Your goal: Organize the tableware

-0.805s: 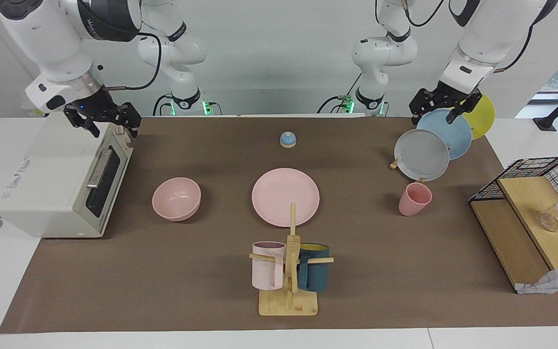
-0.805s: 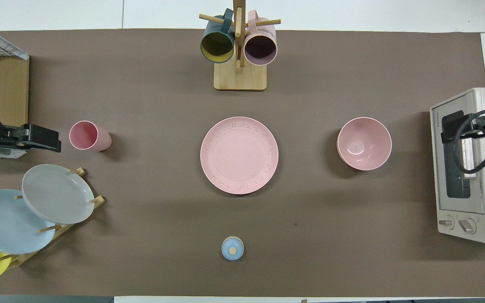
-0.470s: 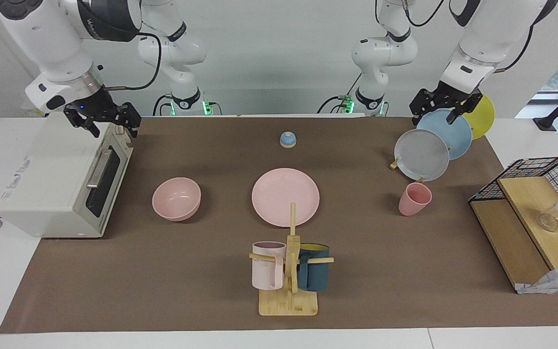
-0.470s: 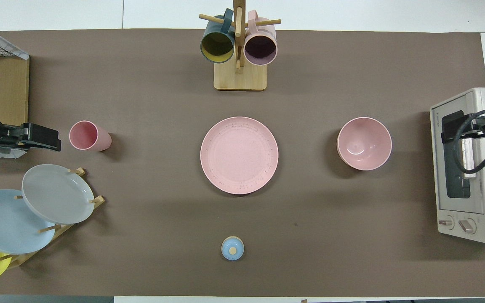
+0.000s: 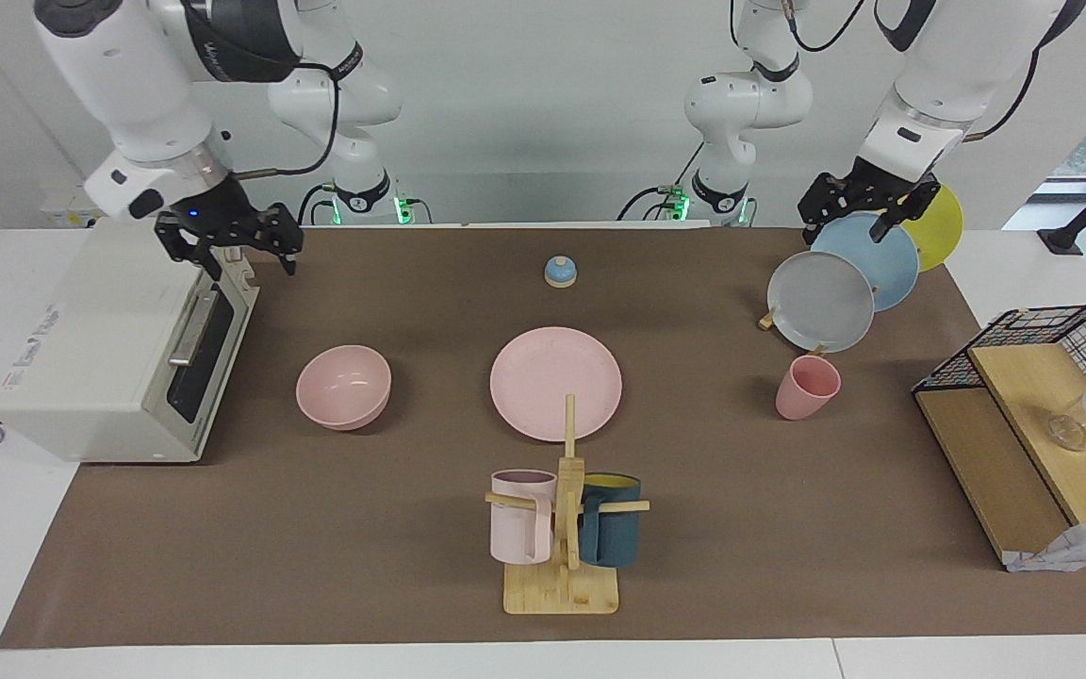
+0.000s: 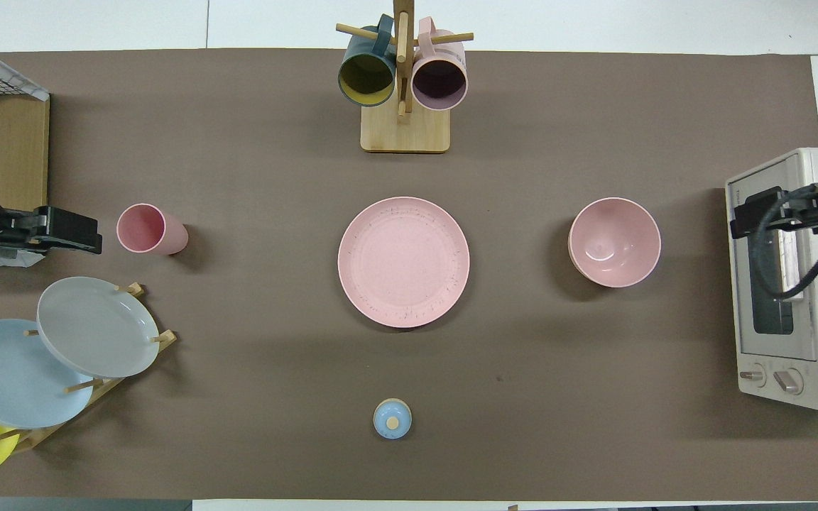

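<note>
The pink plate [image 5: 556, 382] lies flat at the table's middle and also shows in the overhead view [image 6: 403, 262]. The pink bowl [image 5: 343, 386] stands upright beside it toward the right arm's end, in front of the oven [image 6: 614, 242]. The pink cup [image 5: 806, 387] stands toward the left arm's end [image 6: 148, 229], just farther from the robots than the plate rack. My right gripper [image 5: 241, 259] is open and empty, up over the oven's front top edge [image 6: 757, 213]. My left gripper [image 5: 849, 224] [image 6: 61, 231] is open and empty, raised near the pink cup.
A white toaster oven [image 5: 109, 349] stands at the right arm's end. A wooden rack holds grey [image 5: 820, 301], blue and yellow plates. A mug tree [image 5: 566, 528] with a pale pink and a teal mug stands farthest from the robots. A small blue bell [image 5: 560, 272] and a wire shelf [image 5: 1033, 415] are there too.
My right gripper has moved from over the oven's top toward the table's middle. The left arm and all the tableware have stayed still.
</note>
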